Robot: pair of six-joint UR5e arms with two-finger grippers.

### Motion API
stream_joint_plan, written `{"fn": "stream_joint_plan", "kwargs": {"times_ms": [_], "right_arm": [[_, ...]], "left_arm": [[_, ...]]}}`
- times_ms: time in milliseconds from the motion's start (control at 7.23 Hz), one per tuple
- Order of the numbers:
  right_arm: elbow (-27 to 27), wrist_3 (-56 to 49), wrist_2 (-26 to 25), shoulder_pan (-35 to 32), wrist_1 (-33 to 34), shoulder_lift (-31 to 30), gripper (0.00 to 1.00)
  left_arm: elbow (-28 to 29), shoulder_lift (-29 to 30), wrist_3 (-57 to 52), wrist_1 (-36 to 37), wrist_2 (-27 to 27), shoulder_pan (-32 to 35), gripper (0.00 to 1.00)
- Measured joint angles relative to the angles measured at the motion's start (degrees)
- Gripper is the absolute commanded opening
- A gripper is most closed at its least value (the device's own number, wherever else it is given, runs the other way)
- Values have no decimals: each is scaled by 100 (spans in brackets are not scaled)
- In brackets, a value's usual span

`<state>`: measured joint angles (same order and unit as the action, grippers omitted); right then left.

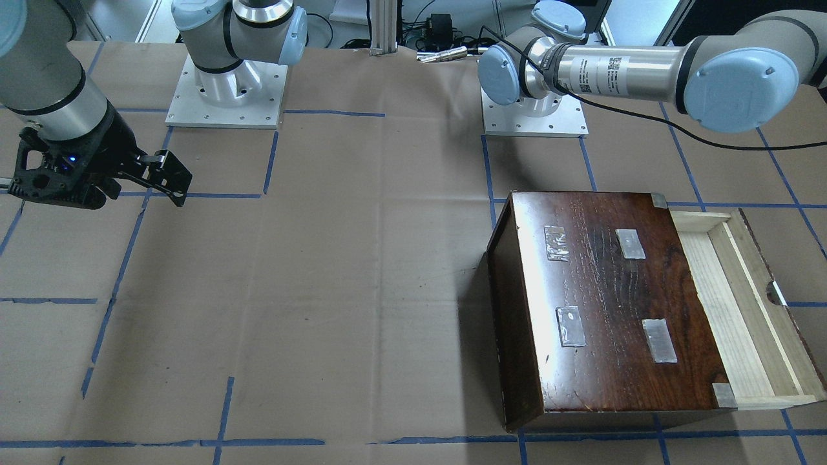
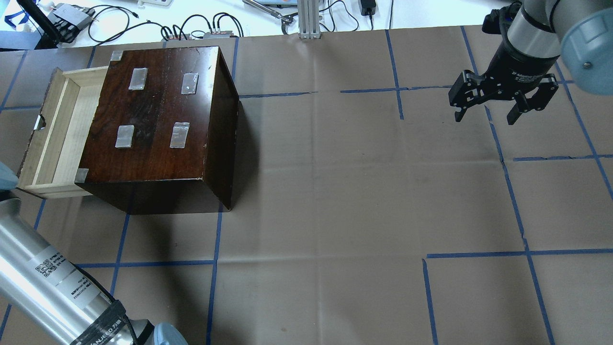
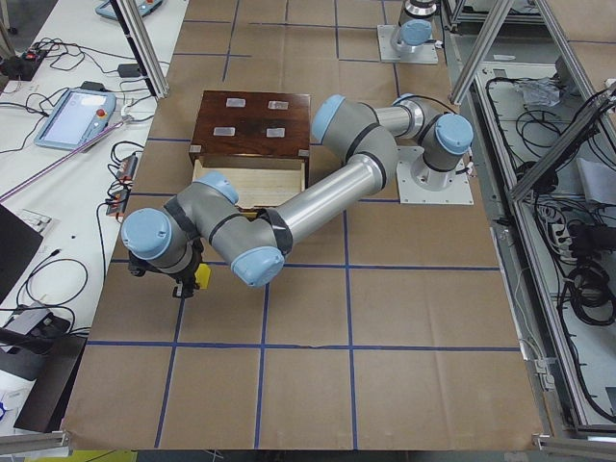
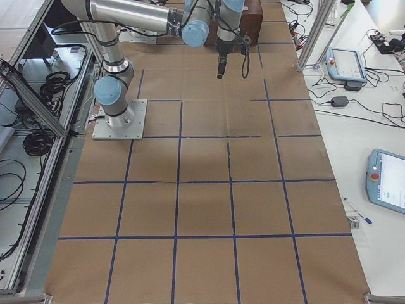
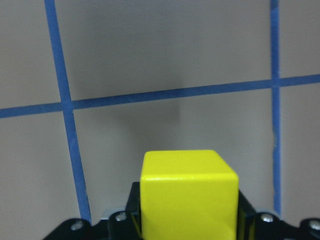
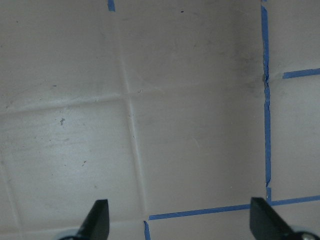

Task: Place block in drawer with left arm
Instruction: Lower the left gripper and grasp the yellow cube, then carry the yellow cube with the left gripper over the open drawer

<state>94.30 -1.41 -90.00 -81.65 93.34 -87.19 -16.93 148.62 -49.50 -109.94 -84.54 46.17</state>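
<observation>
Front-facing view: the drawer (image 1: 723, 303) is seen pulled open. Overhead view: the right gripper (image 2: 485, 117) is noted well apart from the drawer, fingers spread wide. Left side view: the block (image 3: 202, 277) is found near the drawer's front. Left wrist view: the left gripper (image 5: 187, 215) is observed clamped on the block.

Drawer (image 2: 71, 130) open, right end effector (image 2: 485, 118) spread

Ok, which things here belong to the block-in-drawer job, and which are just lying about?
In the job:
- yellow block, held in the left gripper
- drawer, standing open from the dark box

Lying about:
- right gripper, open, holding nothing
- teach pendant on the side bench
- cables beyond the table's far edge
</observation>
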Motion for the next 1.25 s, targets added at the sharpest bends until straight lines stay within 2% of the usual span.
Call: {"fn": "stream_joint_plan", "kwargs": {"times_ms": [415, 692, 969, 1245], "right_arm": [[0, 0, 0, 0, 0, 0, 100], [0, 0, 0, 0, 0, 0, 100], [0, 0, 0, 0, 0, 0, 100], [0, 0, 0, 0, 0, 0, 100]], "left_arm": [[-74, -228, 152, -713, 7, 27, 7], [-497, -346, 184, -785, 15, 24, 6], [-1542, -987, 249, -453, 17, 30, 7], [-3192, -2164, 526, 223, 17, 53, 8]]}}
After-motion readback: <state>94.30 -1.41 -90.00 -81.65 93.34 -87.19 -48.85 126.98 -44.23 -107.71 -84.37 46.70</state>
